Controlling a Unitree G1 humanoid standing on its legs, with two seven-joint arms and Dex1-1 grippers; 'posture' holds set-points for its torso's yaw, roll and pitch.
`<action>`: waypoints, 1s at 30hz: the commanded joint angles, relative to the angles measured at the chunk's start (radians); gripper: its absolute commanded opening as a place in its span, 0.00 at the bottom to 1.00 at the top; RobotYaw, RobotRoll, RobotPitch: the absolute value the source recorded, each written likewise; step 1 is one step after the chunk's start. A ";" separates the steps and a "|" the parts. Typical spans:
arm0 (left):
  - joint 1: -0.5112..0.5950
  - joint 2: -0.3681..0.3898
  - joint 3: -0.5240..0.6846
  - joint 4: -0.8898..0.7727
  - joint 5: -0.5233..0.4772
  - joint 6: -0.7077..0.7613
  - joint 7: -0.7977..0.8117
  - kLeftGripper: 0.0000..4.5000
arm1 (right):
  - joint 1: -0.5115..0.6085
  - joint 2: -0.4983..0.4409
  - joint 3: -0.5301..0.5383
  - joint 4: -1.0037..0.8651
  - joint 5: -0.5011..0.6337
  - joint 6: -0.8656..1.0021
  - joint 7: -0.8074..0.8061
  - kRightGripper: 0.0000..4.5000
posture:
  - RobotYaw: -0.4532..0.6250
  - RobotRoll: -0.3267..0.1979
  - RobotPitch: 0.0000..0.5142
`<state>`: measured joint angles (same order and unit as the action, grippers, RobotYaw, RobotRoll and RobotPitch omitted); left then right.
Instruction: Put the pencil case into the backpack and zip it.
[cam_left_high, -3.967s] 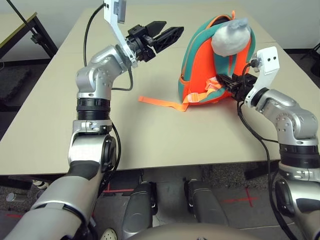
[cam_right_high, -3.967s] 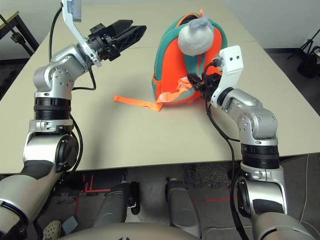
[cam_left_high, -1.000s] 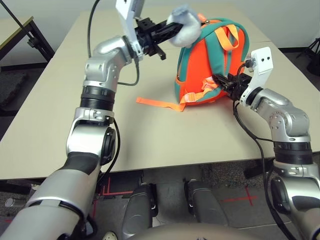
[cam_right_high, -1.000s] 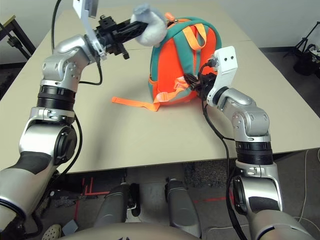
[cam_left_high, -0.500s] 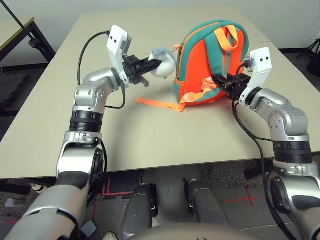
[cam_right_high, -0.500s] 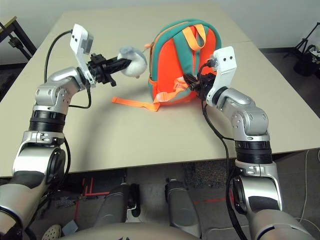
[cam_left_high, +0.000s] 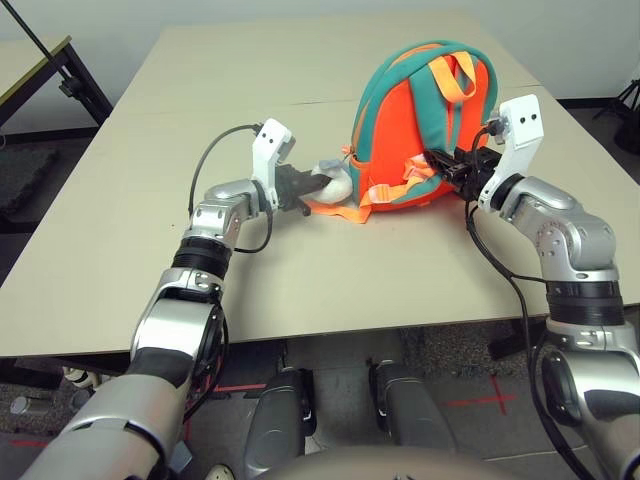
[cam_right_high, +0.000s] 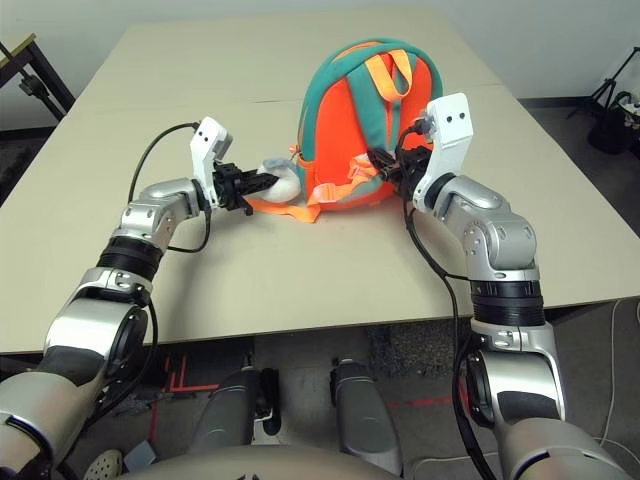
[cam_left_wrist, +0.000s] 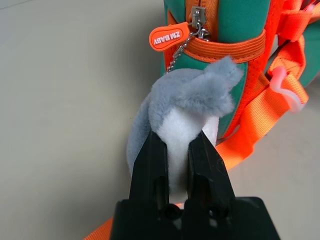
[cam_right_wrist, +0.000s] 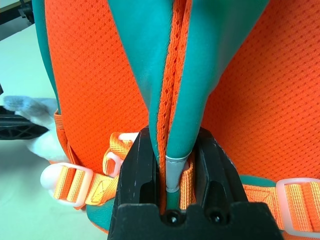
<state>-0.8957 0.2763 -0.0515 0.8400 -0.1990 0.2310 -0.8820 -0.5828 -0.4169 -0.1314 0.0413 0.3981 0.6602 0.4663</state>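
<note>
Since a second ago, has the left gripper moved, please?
Yes. The left gripper, shut on the grey plush, dropped from the backpack's middle to its base.

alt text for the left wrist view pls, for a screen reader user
The left tool is shut on a grey and white plush charm that hangs by a small chain beside the backpack, teal with orange trim. An orange zipper tag reading ZM BABY sits just above the charm, and orange webbing straps trail onto the beige table.
</note>
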 joint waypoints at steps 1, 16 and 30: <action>-0.002 -0.016 -0.026 0.087 0.059 -0.016 0.033 0.04 | -0.009 -0.001 0.005 0.016 -0.012 0.001 -0.003 0.18 | 0.24 0.62 0.20; -0.084 -0.098 -0.034 0.303 0.168 -0.128 0.155 0.04 | -0.007 0.010 0.008 0.016 -0.015 0.000 0.000 0.18 | 0.25 0.62 0.22; -0.105 -0.069 0.097 0.207 0.054 -0.088 0.028 0.45 | -0.002 -0.004 -0.004 0.002 -0.018 0.009 0.000 0.41 | 0.25 0.62 0.22</action>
<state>-1.0077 0.1915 0.0276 1.0738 -0.1228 0.1176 -0.8375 -0.5832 -0.4137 -0.1318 0.0447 0.3799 0.6614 0.4633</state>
